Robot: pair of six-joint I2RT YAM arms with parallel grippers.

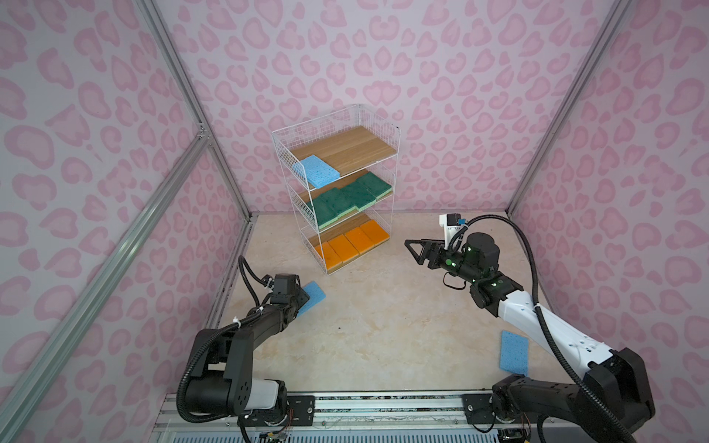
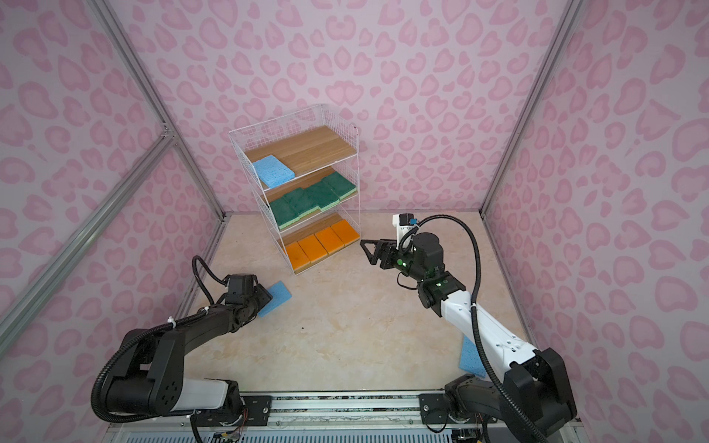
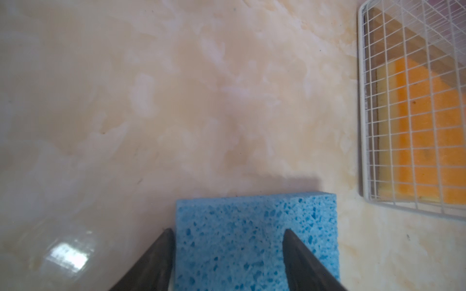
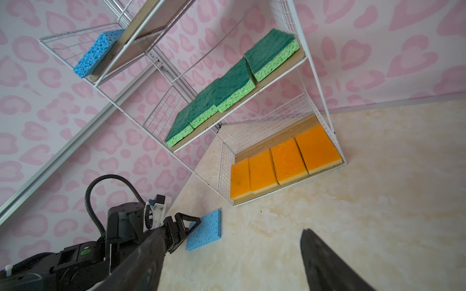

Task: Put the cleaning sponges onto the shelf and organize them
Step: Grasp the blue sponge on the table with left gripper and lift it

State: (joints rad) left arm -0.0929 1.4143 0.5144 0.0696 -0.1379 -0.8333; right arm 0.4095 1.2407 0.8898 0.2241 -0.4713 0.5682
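The shelf (image 1: 353, 147) (image 2: 307, 147) stands at the back middle. One light blue sponge (image 1: 316, 171) lies on its top board, several green sponges (image 1: 349, 199) on the middle one and several orange sponges (image 1: 351, 245) on the bottom one. Another blue sponge (image 1: 315, 293) (image 3: 252, 219) lies flat on the floor. My left gripper (image 1: 303, 297) (image 3: 228, 229) is down on it, jaws apart, with one finger beside its edge and the other over its top face. My right gripper (image 1: 411, 251) (image 4: 233, 231) hangs open and empty just right of the bottom tier.
A third blue sponge (image 1: 514, 351) (image 2: 470, 358) lies on the floor at the front right, partly under the right arm. Pink patterned walls close in the left, back and right. A metal rail (image 1: 383, 402) runs along the front edge.
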